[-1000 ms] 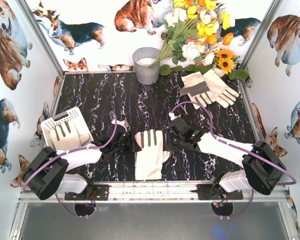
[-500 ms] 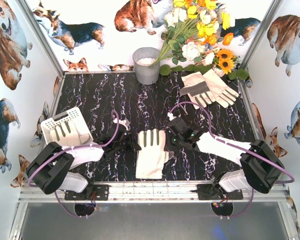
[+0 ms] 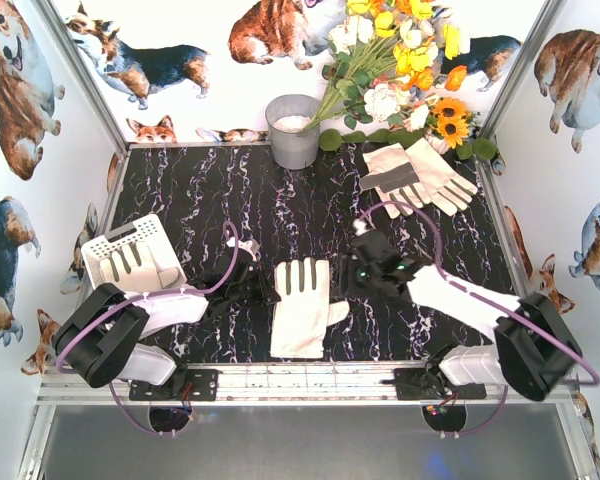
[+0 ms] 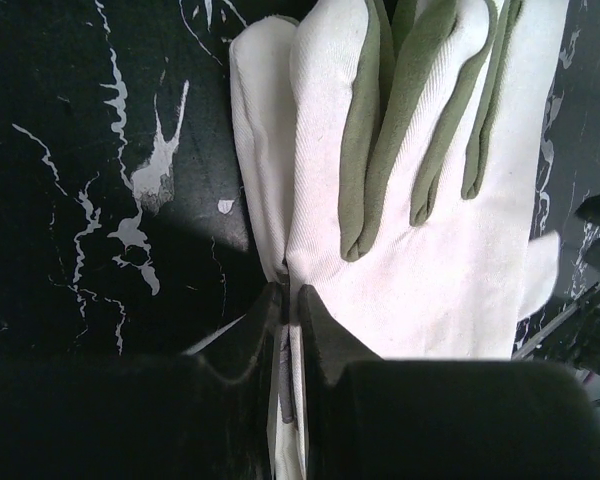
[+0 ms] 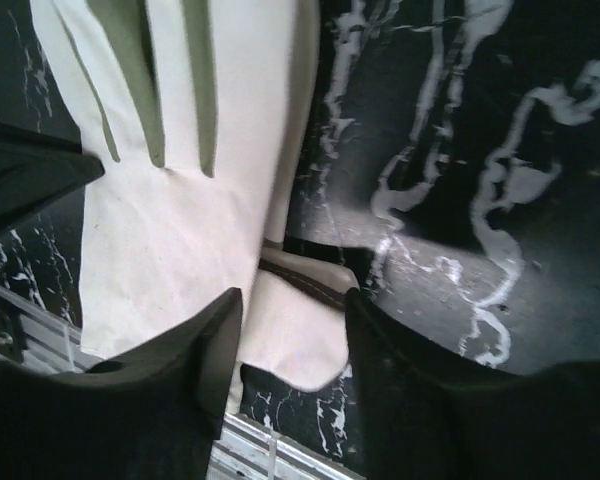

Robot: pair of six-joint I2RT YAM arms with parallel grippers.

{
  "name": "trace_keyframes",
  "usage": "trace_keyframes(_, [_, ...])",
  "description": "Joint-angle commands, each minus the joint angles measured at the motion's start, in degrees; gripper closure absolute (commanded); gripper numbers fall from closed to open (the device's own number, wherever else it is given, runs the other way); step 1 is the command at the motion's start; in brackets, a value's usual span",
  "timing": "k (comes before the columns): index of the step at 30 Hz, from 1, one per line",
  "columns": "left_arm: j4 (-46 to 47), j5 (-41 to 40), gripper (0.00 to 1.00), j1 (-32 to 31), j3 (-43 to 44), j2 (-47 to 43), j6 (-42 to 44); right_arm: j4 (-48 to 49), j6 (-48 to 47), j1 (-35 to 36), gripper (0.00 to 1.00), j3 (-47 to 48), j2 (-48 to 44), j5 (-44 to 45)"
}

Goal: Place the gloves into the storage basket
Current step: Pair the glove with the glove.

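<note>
handover: left gripper (image 4: 290,297) now pinches the edge of the glove (image 4: 420,230), right gripper (image 5: 292,310) has parted and let go; right grip on the thumb likely next.

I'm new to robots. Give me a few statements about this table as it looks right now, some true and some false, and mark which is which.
1. The left gripper is pinched shut on the edge of the middle glove. True.
2. The right gripper is clamped tight on that glove. False: its jaws stand apart, with the glove's thumb lying between them.
3. The storage basket has no glove in it. False: one glove lies inside.
4. Two gloves lie at the far right of the table, near the flowers. True.
</note>
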Motion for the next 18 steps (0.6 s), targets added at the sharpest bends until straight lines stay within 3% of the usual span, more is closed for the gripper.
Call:
trace_keyframes(1, [-5.5, -1.8, 1.0, 0.2, -0.5, 0.7, 1.8, 0.5, 4.3, -4.9, 0.47, -2.7, -4.7, -6.0])
trace_keyframes(5, [-5.9, -1.9, 1.0, 0.3, -0.3, 0.8, 1.9, 3.6, 7.8, -7.8, 0.37, -5.2, -4.6, -11.8])
trace_keyframes(11, [-5.7, -1.7, 1.0, 0.4, -0.5, 1.1, 1.8, 13.9, 12.2, -12.0, 0.37, -10.7, -1.0, -20.3])
trace_keyframes(18, [-5.9, -1.4, 1.0, 0.5, -0.3, 1.5, 1.8, 21.4, 14.5, -12.3, 0.33, -12.6, 4.8, -26.1])
